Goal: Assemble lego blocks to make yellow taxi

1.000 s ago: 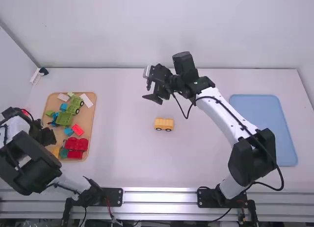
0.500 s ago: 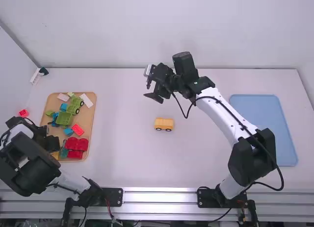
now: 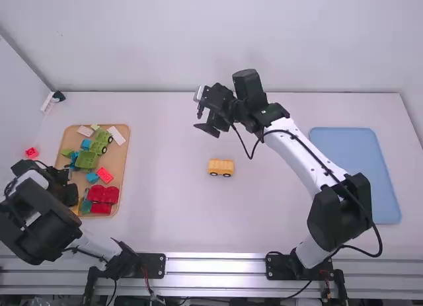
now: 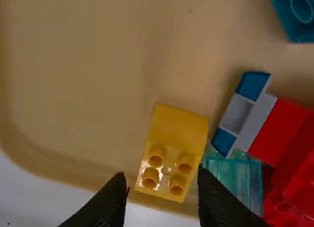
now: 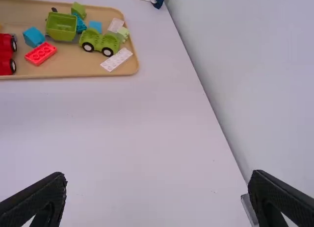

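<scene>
Over the near left part of the wooden tray, my left gripper (image 3: 71,195) is open. In the left wrist view a yellow block (image 4: 173,151) with studs and a curved end lies in the tray, between and just beyond the fingertips of my left gripper (image 4: 159,180); whether they touch it I cannot tell. A yellow block on wheels (image 3: 221,167) stands by itself on the table's middle. My right gripper (image 3: 206,124) is held above the table, beyond the wheeled block, and in the right wrist view my right gripper (image 5: 157,183) stands wide open with nothing in it.
The tray (image 3: 127,129) also holds green wheeled pieces (image 3: 99,144), a red wheeled piece (image 3: 104,193), a red brick (image 3: 104,175) and a teal block (image 4: 235,180). A red block (image 3: 32,152) sits left of the tray. A blue tray (image 3: 357,174) lies at right.
The left gripper has shifted slightly right and toward the camera over the tray, uncovering the red block on the left. The right arm and the wheeled yellow block have stayed put.
</scene>
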You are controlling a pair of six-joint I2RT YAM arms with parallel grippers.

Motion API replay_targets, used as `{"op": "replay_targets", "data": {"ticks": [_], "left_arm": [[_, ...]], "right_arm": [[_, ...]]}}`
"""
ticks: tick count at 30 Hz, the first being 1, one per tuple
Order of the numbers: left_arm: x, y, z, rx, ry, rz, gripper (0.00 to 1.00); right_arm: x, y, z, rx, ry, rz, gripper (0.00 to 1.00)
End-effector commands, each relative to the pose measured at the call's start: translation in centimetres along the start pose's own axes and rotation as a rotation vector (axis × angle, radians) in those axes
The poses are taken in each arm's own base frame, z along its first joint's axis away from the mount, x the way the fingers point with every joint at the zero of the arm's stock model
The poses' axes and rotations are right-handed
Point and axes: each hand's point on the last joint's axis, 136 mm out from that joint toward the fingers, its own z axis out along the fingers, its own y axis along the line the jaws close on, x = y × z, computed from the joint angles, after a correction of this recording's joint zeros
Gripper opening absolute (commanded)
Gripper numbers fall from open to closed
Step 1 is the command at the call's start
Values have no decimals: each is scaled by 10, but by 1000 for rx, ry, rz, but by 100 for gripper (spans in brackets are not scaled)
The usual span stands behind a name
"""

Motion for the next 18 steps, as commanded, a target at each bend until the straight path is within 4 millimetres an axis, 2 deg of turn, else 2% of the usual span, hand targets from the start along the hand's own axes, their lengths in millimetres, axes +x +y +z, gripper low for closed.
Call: {"op": "replay_targets", "data": {"ticks": [1, 4, 7, 10, 18], "left_arm": [[1, -6, 4, 21, -5, 33, 42], [-1, -6, 4, 34, -20, 41, 47], [-2, -5, 5, 29, -23, 50, 60], [-4, -3, 6, 21, -29, 77, 49], [-2, -5, 15, 40, -16, 78, 48]], "right_arm": [[-7, -5, 0, 25, -1, -7, 99], [-7, -8, 0, 37, 1, -9, 99], [-9, -7, 1, 34, -5, -14, 99], [-10, -5, 2, 29, -6, -16, 99], [-8, -6, 1, 32, -4, 15, 99]]}}
